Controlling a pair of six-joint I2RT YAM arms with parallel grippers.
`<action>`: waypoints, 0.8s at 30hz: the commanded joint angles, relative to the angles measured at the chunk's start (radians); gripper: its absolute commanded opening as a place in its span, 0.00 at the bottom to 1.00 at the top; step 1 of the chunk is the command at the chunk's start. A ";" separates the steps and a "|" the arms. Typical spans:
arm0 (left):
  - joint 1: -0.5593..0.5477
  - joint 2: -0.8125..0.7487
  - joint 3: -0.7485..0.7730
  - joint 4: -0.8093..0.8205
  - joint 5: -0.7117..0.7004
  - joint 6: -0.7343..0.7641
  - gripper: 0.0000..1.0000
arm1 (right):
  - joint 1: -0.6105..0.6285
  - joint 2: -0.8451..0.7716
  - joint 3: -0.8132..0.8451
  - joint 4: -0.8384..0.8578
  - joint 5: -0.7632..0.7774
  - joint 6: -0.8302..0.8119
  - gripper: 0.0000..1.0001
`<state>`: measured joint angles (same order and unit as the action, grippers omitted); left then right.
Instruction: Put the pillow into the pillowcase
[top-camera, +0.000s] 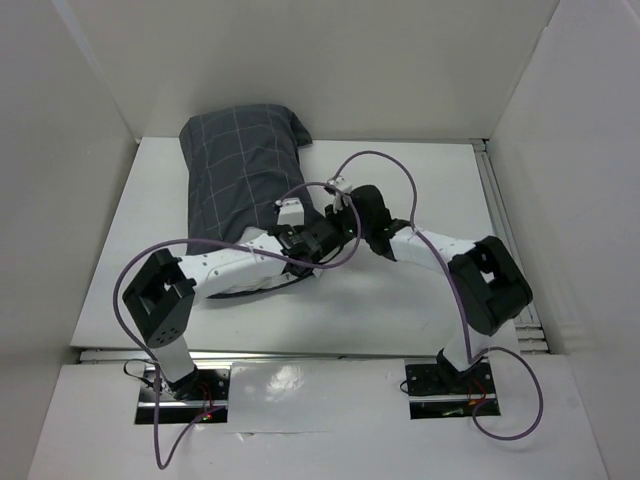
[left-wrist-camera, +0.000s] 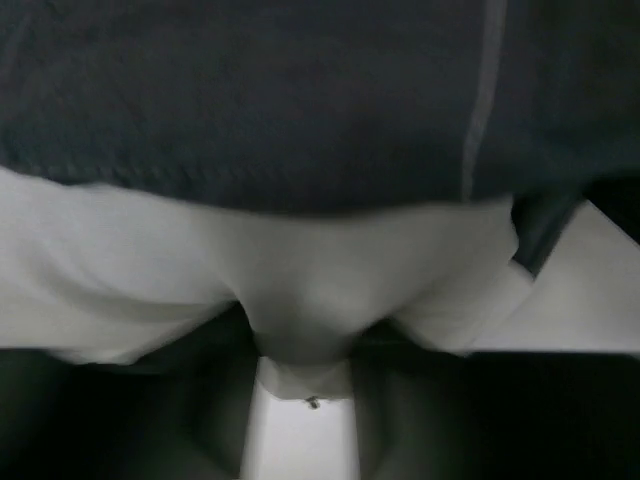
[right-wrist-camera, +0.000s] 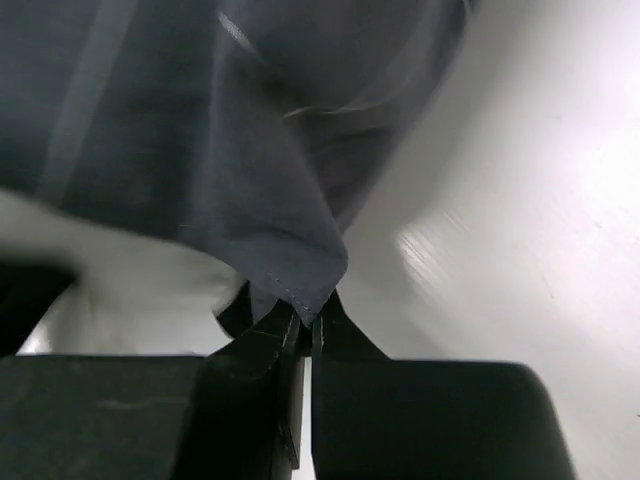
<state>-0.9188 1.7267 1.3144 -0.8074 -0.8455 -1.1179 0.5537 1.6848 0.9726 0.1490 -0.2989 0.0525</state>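
White counter. Dark grey windowpane-check cloth pillowcase lies far left, plump white stuffed pillow mostly inside. Hem corner clamped in fully shut right pincer, likely tensioning the mouth; left pincer half-closed, pinching protruding pillow edge for stuffing.

Pillowcase: woven cloth, matt charcoal with thin pale grid lines, a stitched hem showing at the corner in the right wrist view. Pillow: plain white cloth, matt, soft and creased. Counter: smooth white sheet, semi-gloss with pale glare patches; right claw: hard matt black, plastic by look, fine scratches on its body; left arm link: smooth white shell; cable: smooth purple sheath.
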 joint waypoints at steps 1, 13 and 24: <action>0.098 0.013 -0.035 0.158 0.055 0.085 0.18 | 0.000 -0.133 -0.035 0.130 -0.060 0.024 0.00; 0.213 0.145 0.134 0.362 0.149 0.030 0.00 | 0.163 -0.646 -0.342 -0.244 -0.134 0.142 0.00; 0.201 0.096 0.092 0.295 0.166 -0.025 0.13 | 0.270 -0.689 -0.361 -0.469 0.152 0.294 0.00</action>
<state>-0.7612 1.8679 1.4235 -0.6273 -0.6113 -1.1099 0.7757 1.0462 0.6125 -0.1028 -0.1730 0.2523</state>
